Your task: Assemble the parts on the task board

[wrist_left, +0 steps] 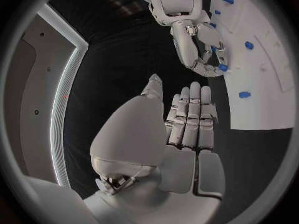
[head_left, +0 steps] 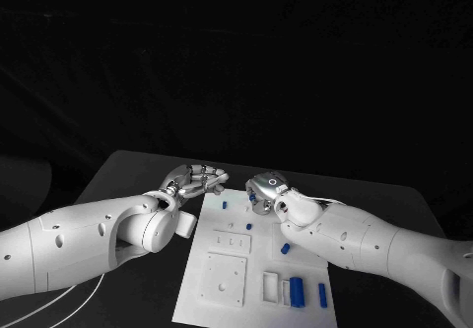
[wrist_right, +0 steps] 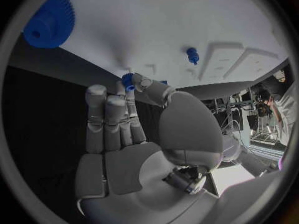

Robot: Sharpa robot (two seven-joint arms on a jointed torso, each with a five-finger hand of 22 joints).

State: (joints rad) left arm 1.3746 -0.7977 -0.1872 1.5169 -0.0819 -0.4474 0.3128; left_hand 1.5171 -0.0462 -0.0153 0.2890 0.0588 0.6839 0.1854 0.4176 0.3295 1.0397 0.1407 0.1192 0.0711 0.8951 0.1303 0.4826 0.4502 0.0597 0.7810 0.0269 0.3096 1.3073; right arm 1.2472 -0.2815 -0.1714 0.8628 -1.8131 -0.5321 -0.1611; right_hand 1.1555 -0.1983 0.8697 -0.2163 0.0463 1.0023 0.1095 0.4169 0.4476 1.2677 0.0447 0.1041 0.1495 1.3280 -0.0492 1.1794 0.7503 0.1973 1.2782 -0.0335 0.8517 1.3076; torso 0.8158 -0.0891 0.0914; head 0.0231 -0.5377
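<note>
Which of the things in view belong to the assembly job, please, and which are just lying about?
Belonging to the job:
- white task board
- blue parts on it, e.g. a peg and the blue gear
- small blue part pinched in the right hand
- left hand, holding nothing

Just lying about:
- black table
- white cable near the left arm

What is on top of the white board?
Small blue pieces lie on the flat white task board, some near its front edge, others further up. The silver right hand covers the board's far part, so what lies beneath it is hidden.
</note>
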